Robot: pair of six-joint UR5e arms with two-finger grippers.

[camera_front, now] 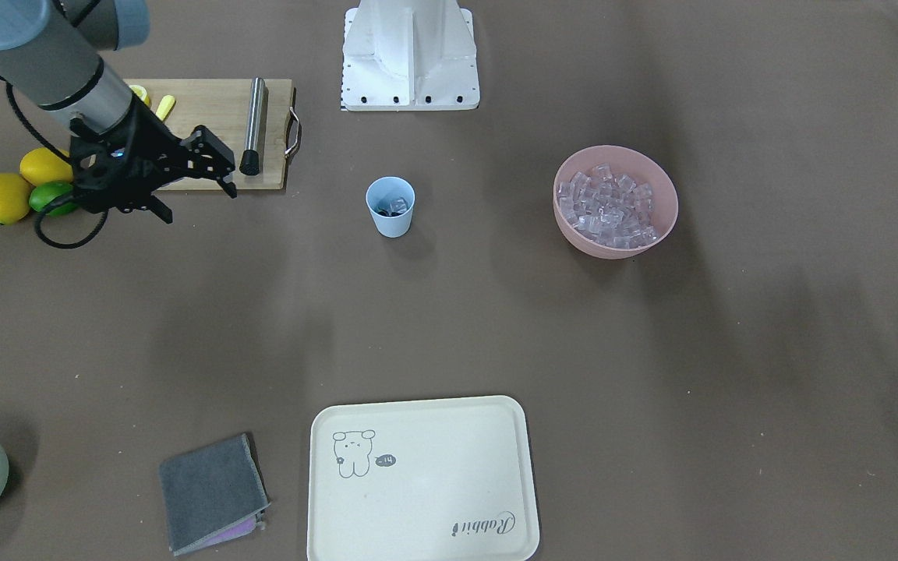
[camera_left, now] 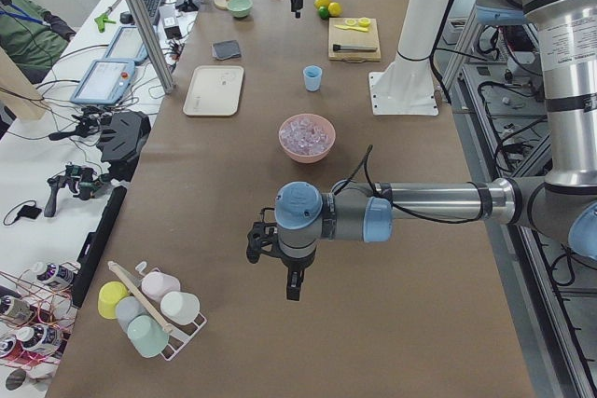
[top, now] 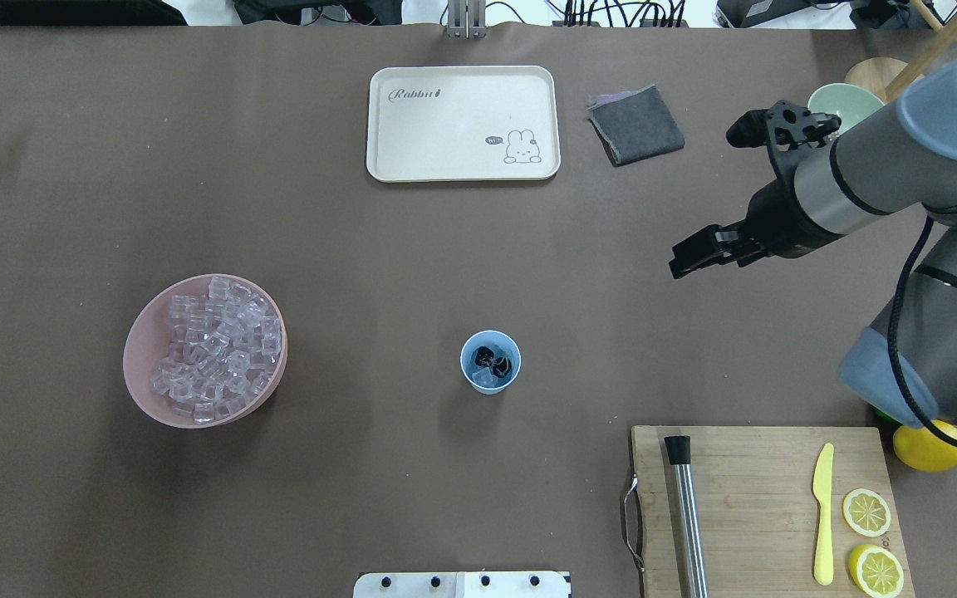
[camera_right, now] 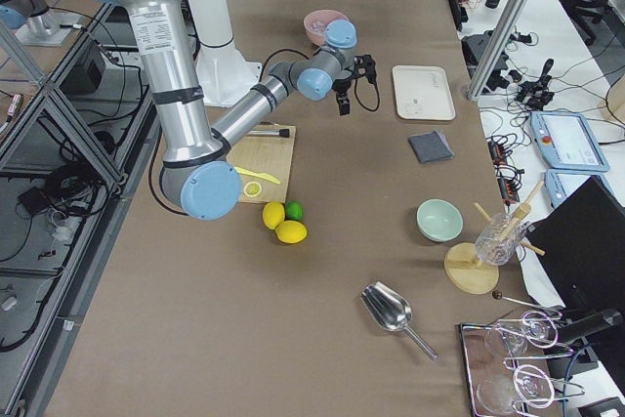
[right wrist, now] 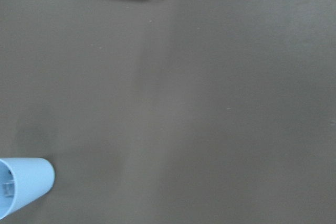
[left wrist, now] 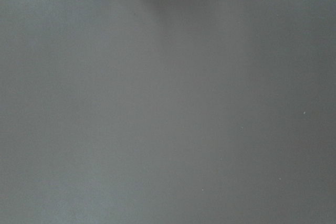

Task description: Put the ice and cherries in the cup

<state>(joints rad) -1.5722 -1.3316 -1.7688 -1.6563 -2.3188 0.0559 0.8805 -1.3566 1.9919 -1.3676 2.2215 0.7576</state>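
The light blue cup [top: 490, 361] stands upright mid-table, also seen in the front view [camera_front: 390, 206]. Inside it lie dark cherries [top: 487, 355] and a clear cube of ice [top: 487, 379]. More ice [top: 217, 345] fills the pink bowl [top: 138, 374] to the cup's left. My right gripper [top: 707, 199] hovers open and holds nothing, well to the cup's right and farther out. In the right wrist view the cup [right wrist: 21, 184] shows at the lower left corner. My left gripper [camera_left: 289, 281] shows only in the left side view, over bare table; it holds nothing, but I cannot tell whether it is open or closed.
A wooden cutting board [top: 761, 498] with a metal muddler, yellow knife and lemon slices lies at the near right. Whole lemons [camera_front: 5, 196] and a lime [camera_front: 50, 195] sit beside it. A cream tray [top: 462, 124], grey cloth [top: 636, 124] and pale green bowl [top: 848, 100] line the far edge.
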